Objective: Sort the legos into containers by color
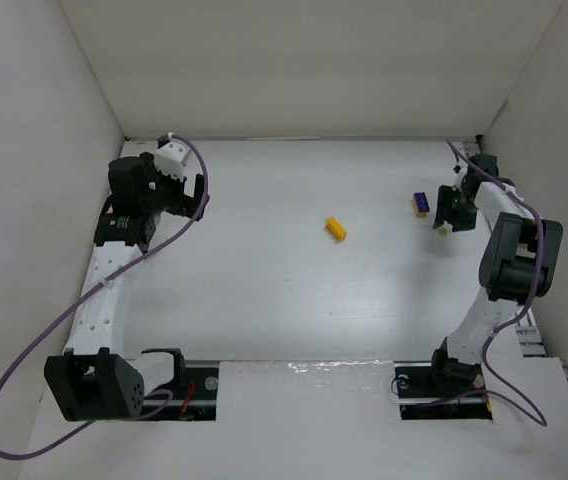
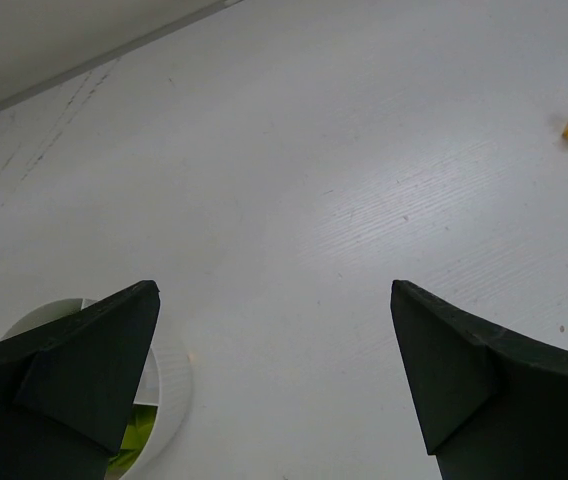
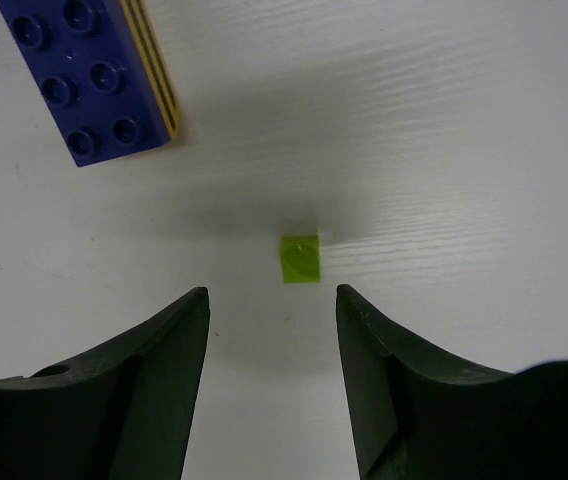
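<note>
My left gripper (image 2: 272, 292) hangs fully spread and empty over the white bowl (image 2: 174, 380), which holds something lime (image 2: 134, 440). Well right of the bowl I see the yellow brick (image 1: 336, 229). Farther right lie the purple-blue brick (image 1: 421, 203) and the lime brick (image 3: 300, 259), just ahead of my half-spread, empty right gripper (image 3: 272, 293). Three left, I judge.

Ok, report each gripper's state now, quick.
Left gripper: open wide, holding nothing.
Right gripper: open, holding nothing; the lime lego lies just ahead of it.
</note>
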Robot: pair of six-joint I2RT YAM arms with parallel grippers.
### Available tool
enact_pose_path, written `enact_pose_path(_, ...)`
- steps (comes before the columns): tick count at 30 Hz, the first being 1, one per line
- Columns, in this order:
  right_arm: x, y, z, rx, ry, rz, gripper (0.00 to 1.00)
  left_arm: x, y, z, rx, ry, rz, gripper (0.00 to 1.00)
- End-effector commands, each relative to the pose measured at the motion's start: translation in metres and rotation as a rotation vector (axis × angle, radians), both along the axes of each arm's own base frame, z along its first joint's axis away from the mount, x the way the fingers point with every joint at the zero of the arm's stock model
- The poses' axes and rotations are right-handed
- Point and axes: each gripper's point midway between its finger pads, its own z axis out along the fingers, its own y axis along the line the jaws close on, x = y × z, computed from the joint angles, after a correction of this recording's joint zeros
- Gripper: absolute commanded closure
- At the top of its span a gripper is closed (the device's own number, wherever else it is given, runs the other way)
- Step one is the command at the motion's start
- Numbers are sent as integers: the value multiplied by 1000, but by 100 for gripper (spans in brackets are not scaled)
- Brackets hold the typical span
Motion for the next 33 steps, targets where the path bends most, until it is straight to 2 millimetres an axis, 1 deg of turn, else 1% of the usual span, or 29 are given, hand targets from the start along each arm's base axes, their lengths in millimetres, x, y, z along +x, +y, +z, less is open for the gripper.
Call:
enact_pose_path(1,17,0,0,-48,-42,-14,41,1,-3,6,-23,-26,-3,0)
enact_pose_path(2,16,0,-5,-46,-30,-14,41,2,-2,5,-20,-26,5,0)
enact_pose_path(3,20,-1,-1,-69,-36,-16,43,2,-2,5,-20,-26,5,0)
enact_pose_path(4,22,-1,-4,-68,-32,-16,44,2,-1,6,-9,-30,0,0)
enact_pose_path(7,24,-10,-9,-104,-14,-34,45,2,-1,6,-9,-30,0,0)
enact_pose_path(10,21,-13,-10,-122,-1,-44,47,2,-1,6,-2,-33,-3,0)
enact_pose_path(11,21,-13,-10,-123,-1,-44,47,1,-1,1,-2,-24,-3,0)
enact_pose_path(14,23,-14,-7,-124,-9,-44,47,3,-1,-2,-2,-15,-3,0)
enact_pose_path(15,23,-14,-11,-123,-1,-44,47,3,-1,-2,-2,-15,-3,0)
enact_pose_path(16,23,-14,-11,-126,0,-35,47,2,-1,-6,-2,-6,-3,0)
enact_pose_path(17,22,-18,-11,-126,1,-44,48,2,-1,-6,-2,-6,-3,0)
enact_pose_path(19,21,-18,-14,-125,10,-44,50,2,-1,-6,-2,-6,-3,0)
enact_pose_path(20,20,-22,-14,-125,10,-53,52,3,-1,-9,-2,3,-3,0)
enact_pose_path(23,20,-22,-14,-125,10,-53,58,3,-1,-9,-2,3,-3,0)
enact_pose_path(24,17,-23,-15,-114,21,-58,58,3,-1,-9,-2,3,-3,0)
enact_pose_path(27,16,-19,-9,-99,3,-40,48,3,-2,-11,2,0,-15,0)
enact_pose_path(29,18,-16,-1,-87,-21,-22,43,3,-2,-11,2,0,-15,0)
enact_pose_path(30,18,-16,-1,-87,-21,-22,43,2,-2,-15,2,9,-15,0)
enact_pose_path(31,18,-16,3,-89,-30,-23,43,2,-2,-15,2,9,-15,0)
enact_pose_path(33,16,-15,0,-87,-21,-22,45,2,-2,-15,2,9,-15,0)
